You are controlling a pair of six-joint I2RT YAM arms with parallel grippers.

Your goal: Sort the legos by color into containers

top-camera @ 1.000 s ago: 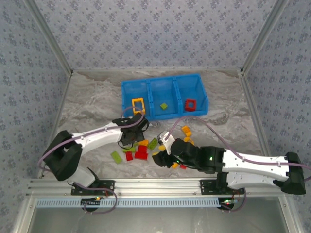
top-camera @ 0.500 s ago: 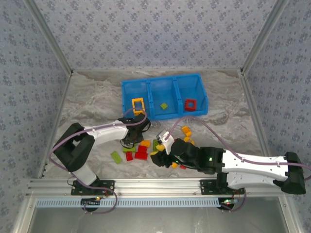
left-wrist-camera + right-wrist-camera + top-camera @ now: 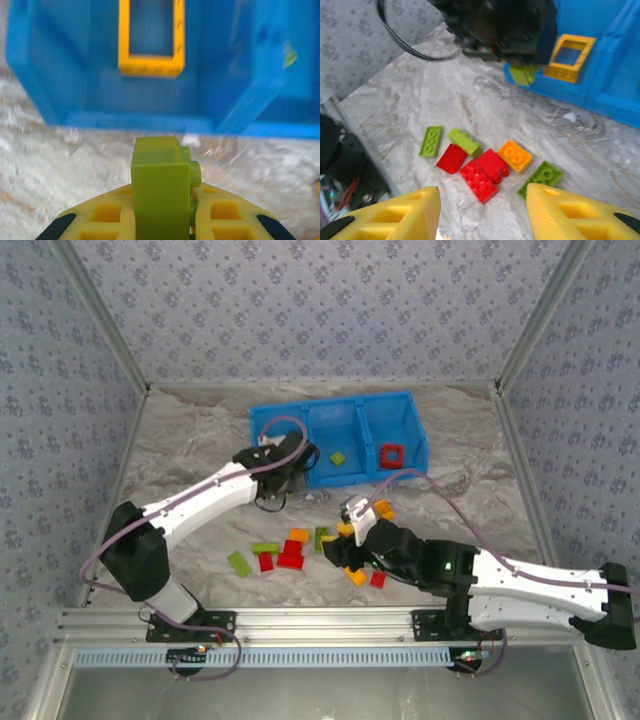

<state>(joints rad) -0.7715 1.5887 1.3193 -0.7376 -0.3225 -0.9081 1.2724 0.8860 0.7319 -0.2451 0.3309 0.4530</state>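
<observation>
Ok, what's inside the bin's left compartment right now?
An orange frame piece lies flat in the left compartment. From above, the left arm covers most of it, so the rest is hidden.

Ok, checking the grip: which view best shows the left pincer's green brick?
Left wrist: the green brick sits close up, clamped in the left pincer. Right wrist shows it small, blurred; from above it's too small to tell.

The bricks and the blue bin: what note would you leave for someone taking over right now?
Left gripper: shut on a lime green brick, just in front of the blue bin.
Right gripper: open, empty, over the loose bricks.
Done: orange frame in the left compartment, small green piece in the middle, red frame in the right.
Left: the held brick and the loose pile.
</observation>
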